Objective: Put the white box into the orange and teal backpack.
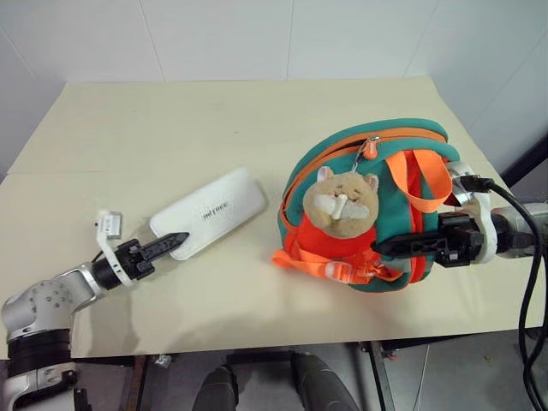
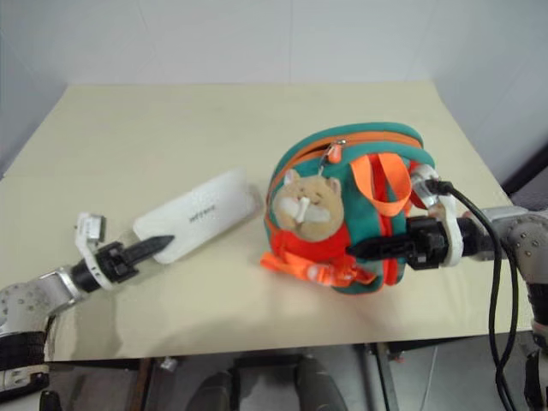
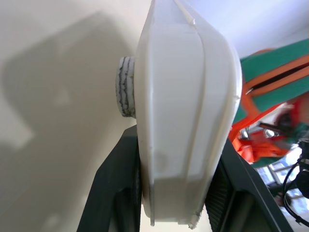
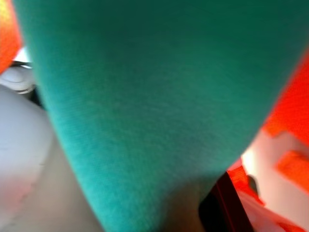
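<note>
- Left gripper (image 1: 174, 242) clamps the white box (image 1: 210, 211) by its end, left of the backpack (image 1: 364, 201), ready for carrying.
- Right gripper (image 1: 387, 246), closed, pinches the backpack's teal fabric (image 4: 145, 111), probably steadying it.

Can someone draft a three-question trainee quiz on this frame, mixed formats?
1. True or false: the flat white rectangular box is already inside the orange and teal fabric backpack.
2. Multiple choice: what do the left gripper fingers close on? A) teal fabric B) the near end of the white box C) nothing
3. Short answer: what hangs on the front of the backpack, facing the camera?

Key
1. False. The box is held above the beige table, apart from the backpack.
2. B. The left wrist view shows a finger on each side of the box.
3. A tan plush animal charm. The right gripper is shut on the backpack beside it.
</note>
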`<action>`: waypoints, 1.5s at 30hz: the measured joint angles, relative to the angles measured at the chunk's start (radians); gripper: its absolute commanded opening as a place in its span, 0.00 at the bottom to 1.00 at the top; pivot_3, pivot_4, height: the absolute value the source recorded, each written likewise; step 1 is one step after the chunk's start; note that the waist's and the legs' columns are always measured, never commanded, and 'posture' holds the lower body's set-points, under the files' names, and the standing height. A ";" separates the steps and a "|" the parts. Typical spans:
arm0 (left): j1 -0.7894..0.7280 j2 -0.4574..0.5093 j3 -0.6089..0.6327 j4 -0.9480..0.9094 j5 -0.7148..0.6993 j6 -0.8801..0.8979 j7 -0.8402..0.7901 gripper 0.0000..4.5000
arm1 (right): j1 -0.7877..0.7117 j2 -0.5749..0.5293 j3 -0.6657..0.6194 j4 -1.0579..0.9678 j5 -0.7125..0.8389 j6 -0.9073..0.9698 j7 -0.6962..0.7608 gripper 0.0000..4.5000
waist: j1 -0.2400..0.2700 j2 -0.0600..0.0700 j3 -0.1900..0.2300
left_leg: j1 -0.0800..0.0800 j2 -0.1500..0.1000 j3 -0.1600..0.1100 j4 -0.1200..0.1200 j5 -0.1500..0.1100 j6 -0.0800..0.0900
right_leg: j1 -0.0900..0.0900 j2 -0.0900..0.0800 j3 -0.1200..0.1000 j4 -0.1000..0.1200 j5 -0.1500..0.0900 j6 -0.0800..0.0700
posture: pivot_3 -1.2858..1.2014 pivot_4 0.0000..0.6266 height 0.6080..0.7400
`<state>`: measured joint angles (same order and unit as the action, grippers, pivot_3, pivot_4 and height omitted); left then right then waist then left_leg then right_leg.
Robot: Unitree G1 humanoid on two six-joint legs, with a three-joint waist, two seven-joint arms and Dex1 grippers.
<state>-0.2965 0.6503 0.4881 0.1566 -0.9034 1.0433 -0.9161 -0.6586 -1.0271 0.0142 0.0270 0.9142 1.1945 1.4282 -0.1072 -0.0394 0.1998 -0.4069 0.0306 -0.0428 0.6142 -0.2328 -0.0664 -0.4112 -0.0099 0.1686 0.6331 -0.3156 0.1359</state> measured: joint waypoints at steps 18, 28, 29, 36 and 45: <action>-0.101 0.029 0.073 -0.344 -0.475 0.067 0.107 0.28 | -0.071 0.089 0.064 0.091 -0.111 -0.084 0.048 0.03 | 0.022 -0.001 0.000 | -0.002 0.001 -0.001 0.002 -0.003 -0.001 | 0.000 0.001 -0.001 -0.002 -0.001 0.001 | 0.52 0.24 1.00; -0.118 0.106 -0.097 -0.291 -0.269 -0.051 -0.043 0.28 | -0.044 0.091 0.040 0.055 -0.102 -0.076 0.020 0.03 | 0.022 -0.001 0.000 | -0.002 0.001 -0.001 0.002 -0.003 -0.001 | 0.000 0.001 -0.001 -0.002 -0.001 0.001 | 0.52 0.24 1.00; -0.118 0.113 -0.105 -0.290 -0.256 -0.063 -0.056 0.28 | -0.040 0.091 0.038 0.055 -0.102 -0.075 0.019 0.03 | 0.022 -0.001 0.000 | -0.002 0.001 -0.001 0.002 -0.003 -0.001 | 0.000 0.001 -0.001 -0.002 -0.001 0.001 | 0.52 0.24 1.00; -0.164 0.137 -0.175 -0.210 -0.081 -0.233 -0.153 0.28 | -0.018 0.098 0.010 0.033 -0.090 -0.062 -0.010 0.03 | 0.024 -0.001 0.000 | -0.002 0.001 -0.001 0.002 -0.003 0.000 | 0.001 0.001 -0.001 -0.002 -0.001 0.001 | 0.52 0.24 1.00; -0.232 0.153 -0.237 -0.120 0.040 -0.339 -0.239 0.28 | 0.016 0.104 -0.022 0.011 -0.069 -0.057 -0.042 0.03 | 0.025 -0.001 0.000 | -0.002 0.001 -0.001 0.002 -0.003 0.000 | 0.001 0.001 -0.001 -0.002 -0.001 0.001 | 0.52 0.24 1.00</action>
<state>-0.5289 0.8031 0.2511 0.0368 -0.8632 0.7039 -1.1546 -0.6425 -0.9234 -0.0076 0.0384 0.8456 1.1375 1.3858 -0.0822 -0.0399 0.2001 -0.4088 0.0315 -0.0440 0.6164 -0.2358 -0.0666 -0.4101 -0.0092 0.1675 0.6314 -0.3164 0.1368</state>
